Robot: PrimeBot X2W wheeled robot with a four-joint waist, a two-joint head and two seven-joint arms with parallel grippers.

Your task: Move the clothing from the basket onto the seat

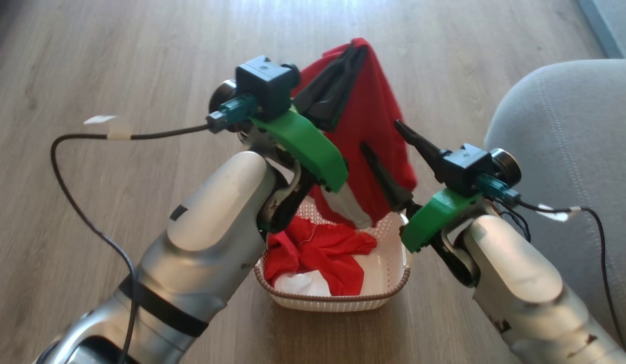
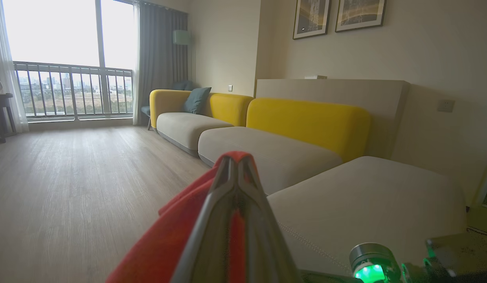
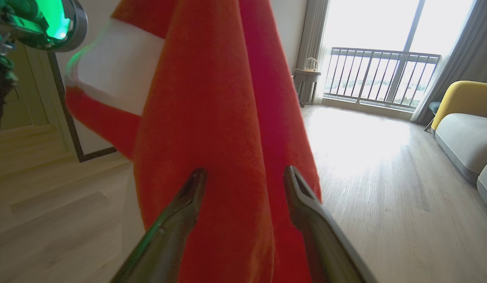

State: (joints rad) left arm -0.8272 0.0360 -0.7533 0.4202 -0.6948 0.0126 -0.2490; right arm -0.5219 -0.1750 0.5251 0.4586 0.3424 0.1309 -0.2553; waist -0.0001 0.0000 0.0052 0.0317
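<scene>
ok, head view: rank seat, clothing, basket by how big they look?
1. seat: largest, though cut off by the frame edge.
2. clothing: tall red drape plus the pile in the basket.
3. basket: smallest, partly covered.
Clothing over basket is unsure: the raised fabric hangs nearer the camera.

Pale wood floor (image 2: 70,177); yellow-backed sofa (image 2: 306,122); bright balcony window (image 2: 54,31); 2 framed pictures (image 2: 312,17).

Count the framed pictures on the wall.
2. Both hang side by side high on the wall, in the left wrist view: the left picture and the right picture beside it. Their tops are cut off; more could hang out of frame.
</scene>
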